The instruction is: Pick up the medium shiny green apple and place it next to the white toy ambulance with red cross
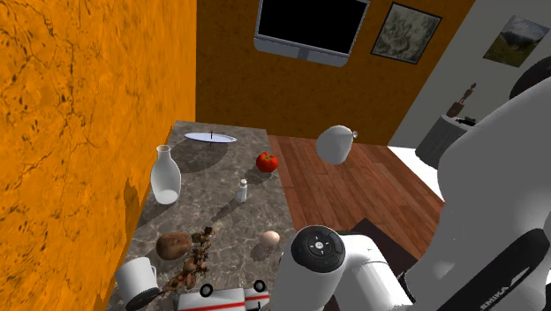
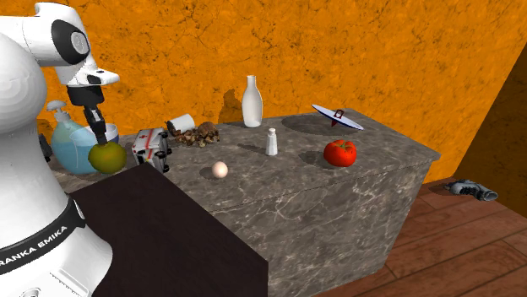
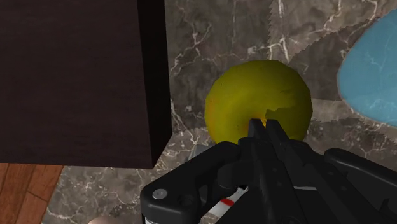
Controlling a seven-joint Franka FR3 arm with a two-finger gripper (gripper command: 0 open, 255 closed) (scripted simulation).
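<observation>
My jaws are pinched shut, the tips meeting against the top of the apple rather than around it, so I hold nothing. The apple, yellow-green and glossy, seems to sit at the end of the bench nearest my stand. It lies between the blue bottle and the toy ambulance, near both.

The danger I see is this: with the tips together on a round skin, any push down could squirt the apple sideways. It might roll into the bottle, against the ambulance, or off the bench edge by the stand. Closed like this I cannot grip it either. I judge I would need to back up and spread wide first, and spreading too low could nudge it as well
</observation>
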